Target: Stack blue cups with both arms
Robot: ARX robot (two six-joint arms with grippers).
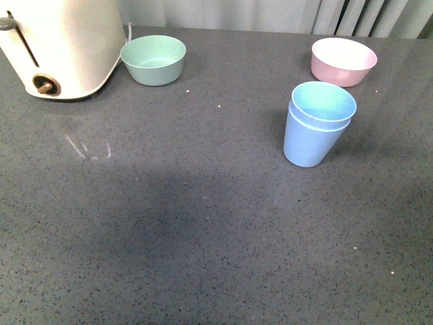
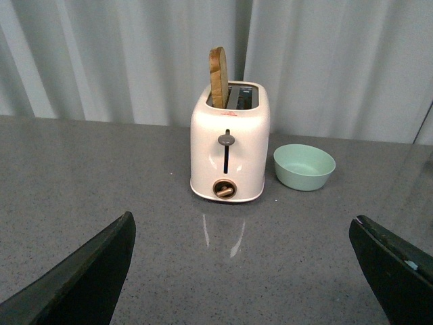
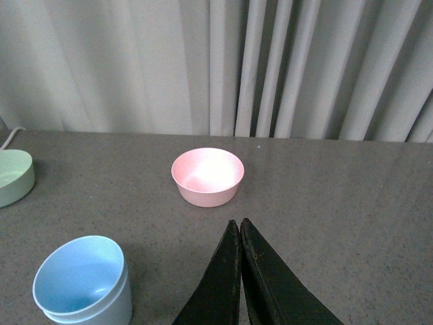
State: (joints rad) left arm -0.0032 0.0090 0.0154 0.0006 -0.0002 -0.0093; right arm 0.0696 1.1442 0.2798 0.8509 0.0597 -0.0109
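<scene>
Blue cups (image 1: 316, 132) sit nested, one inside the other, on my grey tabletop (image 1: 169, 230), just in front of the pink bowl (image 1: 343, 61). My left end effector (image 2: 243, 271) is spread wide and empty; my right end effector (image 3: 240, 271) is pressed closed, holding nothing.

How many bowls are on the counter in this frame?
2. The mint-green bowl sits at the far left, right beside the toaster. The pink bowl sits at the far right, just behind the stacked blue cups. None seem hidden.
</scene>
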